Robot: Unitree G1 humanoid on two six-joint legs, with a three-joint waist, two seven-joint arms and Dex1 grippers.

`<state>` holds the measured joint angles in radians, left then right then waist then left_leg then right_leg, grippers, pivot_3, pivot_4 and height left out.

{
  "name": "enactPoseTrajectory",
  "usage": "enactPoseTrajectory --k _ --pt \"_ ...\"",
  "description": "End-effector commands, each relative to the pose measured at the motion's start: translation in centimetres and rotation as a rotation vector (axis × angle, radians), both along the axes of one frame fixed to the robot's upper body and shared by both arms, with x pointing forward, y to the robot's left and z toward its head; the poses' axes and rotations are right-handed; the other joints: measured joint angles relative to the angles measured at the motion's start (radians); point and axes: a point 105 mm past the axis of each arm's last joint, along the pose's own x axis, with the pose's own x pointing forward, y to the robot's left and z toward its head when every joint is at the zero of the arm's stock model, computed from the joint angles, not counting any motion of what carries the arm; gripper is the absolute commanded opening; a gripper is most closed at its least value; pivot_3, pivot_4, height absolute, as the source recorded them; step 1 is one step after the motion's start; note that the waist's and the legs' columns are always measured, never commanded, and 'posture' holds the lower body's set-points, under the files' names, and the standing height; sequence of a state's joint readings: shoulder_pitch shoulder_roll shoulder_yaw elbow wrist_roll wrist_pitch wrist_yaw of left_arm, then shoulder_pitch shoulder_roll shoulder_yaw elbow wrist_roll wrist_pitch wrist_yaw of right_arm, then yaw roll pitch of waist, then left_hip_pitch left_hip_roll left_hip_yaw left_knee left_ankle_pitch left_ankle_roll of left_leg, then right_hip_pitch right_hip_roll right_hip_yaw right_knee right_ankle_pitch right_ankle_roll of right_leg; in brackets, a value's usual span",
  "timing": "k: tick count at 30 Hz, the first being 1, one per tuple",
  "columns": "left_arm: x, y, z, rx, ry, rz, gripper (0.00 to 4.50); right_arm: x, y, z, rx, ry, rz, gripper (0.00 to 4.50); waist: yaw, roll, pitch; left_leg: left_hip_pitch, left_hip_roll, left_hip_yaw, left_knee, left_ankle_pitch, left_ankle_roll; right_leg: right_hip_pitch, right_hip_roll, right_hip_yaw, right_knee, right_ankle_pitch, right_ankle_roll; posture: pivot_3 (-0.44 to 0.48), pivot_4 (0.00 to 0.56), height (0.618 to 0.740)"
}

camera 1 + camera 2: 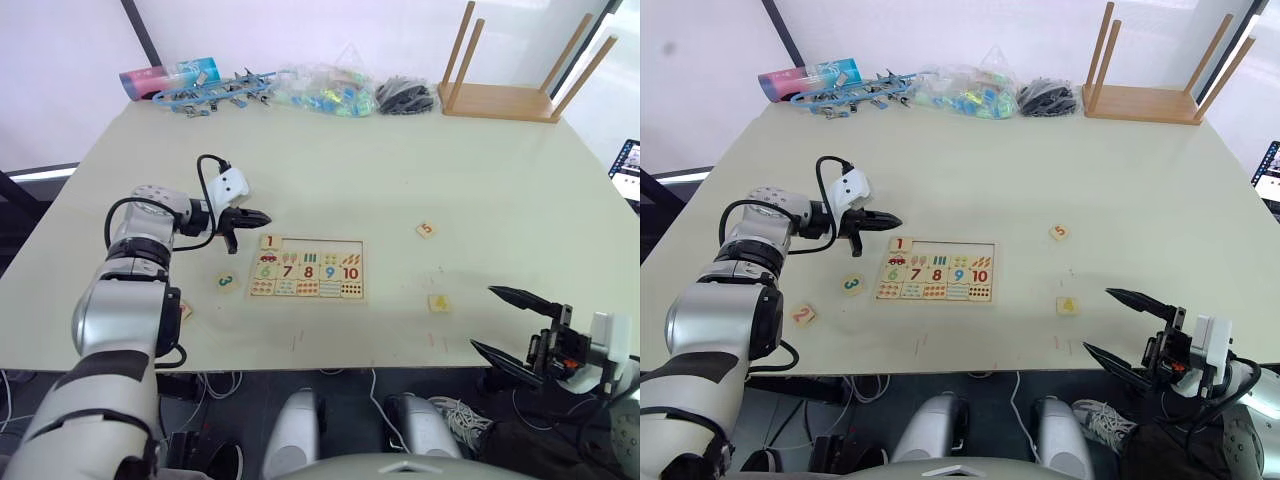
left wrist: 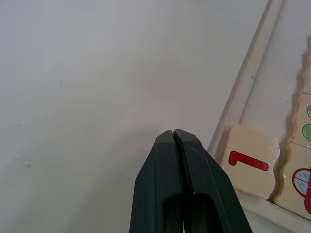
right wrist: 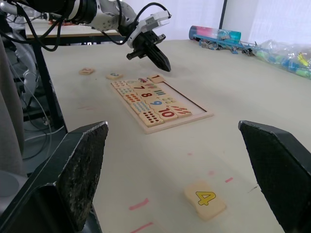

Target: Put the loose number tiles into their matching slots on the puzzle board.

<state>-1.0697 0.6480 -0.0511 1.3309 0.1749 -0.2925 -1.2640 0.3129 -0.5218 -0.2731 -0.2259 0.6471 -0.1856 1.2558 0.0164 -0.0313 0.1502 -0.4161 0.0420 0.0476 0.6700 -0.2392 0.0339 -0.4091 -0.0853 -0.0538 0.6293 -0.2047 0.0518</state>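
The puzzle board [image 1: 352, 243] lies flat at the table's middle, showing digits 6 to 10 and counting pictures. The red 1 tile [image 1: 271, 241] rests in the left end slot of its top row; the other slots [image 1: 320, 245] in that row are bare. My left gripper [image 1: 264, 217] is shut and empty, its tip just above and left of the 1 tile [image 2: 249, 160]. Loose tiles lie on the table: green 3 [image 1: 226, 281], red 2 [image 1: 803, 315], orange 5 [image 1: 426, 229], yellow 4 [image 1: 439, 303]. My right gripper [image 1: 481, 317] hangs open at the near right edge, the 4 tile [image 3: 205, 199] just ahead of it.
An upturned wooden stool [image 1: 497, 100] stands at the back right. Along the far edge lie a coloured tube [image 1: 165, 78], blue clips [image 1: 215, 93], a clear bag of bits [image 1: 325, 90] and black items [image 1: 405, 97]. Small red marks [image 1: 437, 342] dot the near table.
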Motion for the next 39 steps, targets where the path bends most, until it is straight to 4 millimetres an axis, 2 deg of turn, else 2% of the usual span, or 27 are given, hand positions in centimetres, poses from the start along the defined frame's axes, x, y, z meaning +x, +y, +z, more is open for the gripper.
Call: enactPoseTrajectory --k 1,39 --pt "0.1 0.0 0.5 0.010 -0.025 -0.015 0.04 -0.2 0.0 0.7 0.002 -0.040 -0.003 4.50 0.000 0.000 0.000 0.000 0.000 0.000 0.000 0.000 0.000 0.000 0.000 0.000 0.000 0.000 0.000 0.000 0.150 0.737" --pt "-0.4 -1.1 -0.6 0.031 0.008 -0.083 0.04 -0.4 -0.2 0.4 -0.004 -0.038 -0.016 4.50 0.000 0.000 0.000 0.000 0.000 0.000 0.000 0.000 0.000 0.000 0.000 0.000 0.000 0.000 0.000 0.000 0.150 0.737"
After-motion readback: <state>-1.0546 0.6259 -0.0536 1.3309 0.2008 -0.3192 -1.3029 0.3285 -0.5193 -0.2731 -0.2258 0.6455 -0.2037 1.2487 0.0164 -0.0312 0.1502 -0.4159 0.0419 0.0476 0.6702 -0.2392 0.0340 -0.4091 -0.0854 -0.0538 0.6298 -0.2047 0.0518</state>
